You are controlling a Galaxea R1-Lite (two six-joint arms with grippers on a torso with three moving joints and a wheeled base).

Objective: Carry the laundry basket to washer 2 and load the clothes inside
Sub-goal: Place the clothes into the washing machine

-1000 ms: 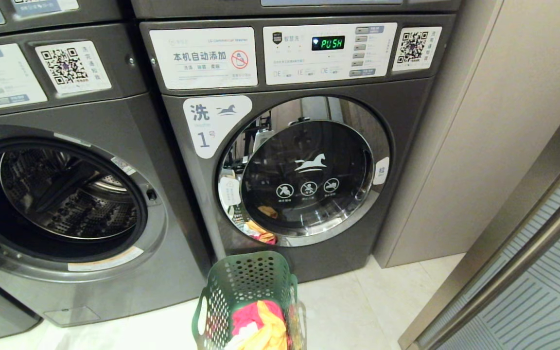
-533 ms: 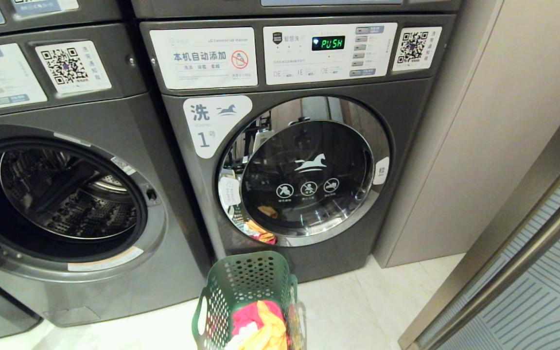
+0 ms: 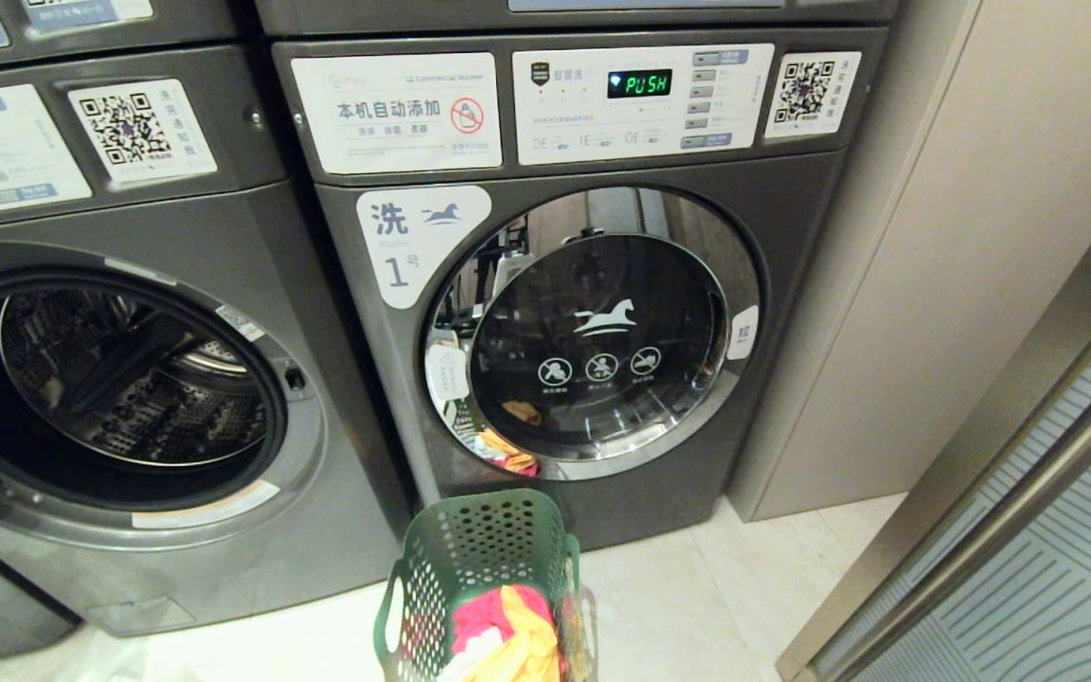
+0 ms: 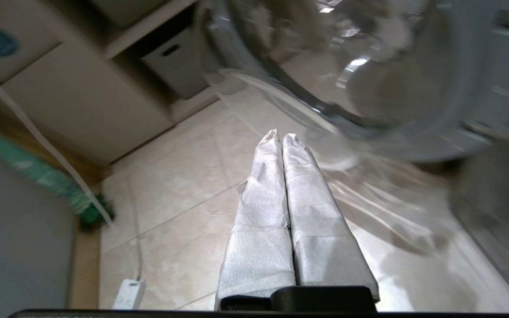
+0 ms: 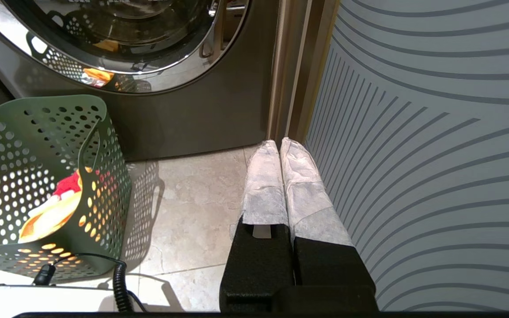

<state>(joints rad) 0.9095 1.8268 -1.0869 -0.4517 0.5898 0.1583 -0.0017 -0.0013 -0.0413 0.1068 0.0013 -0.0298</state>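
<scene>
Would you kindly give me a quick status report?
Both grippers, left gripper and right gripper, shut, empty. Laundry basket on floor, clothes inside. Open washer unobstructed.

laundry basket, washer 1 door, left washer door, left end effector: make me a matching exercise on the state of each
Things:
1. laundry basket
2. washer 1 door
3. left washer door
4. left end effector

States:
a. swung open
b. shut, holding nothing
c. closed, reflecting the basket
d. on the floor, clothes inside

Pairs: 1-d, 2-c, 3-a, 4-b

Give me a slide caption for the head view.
Green laundry basket of clothes on the floor before closed washer 1; open washer alongside.
</scene>
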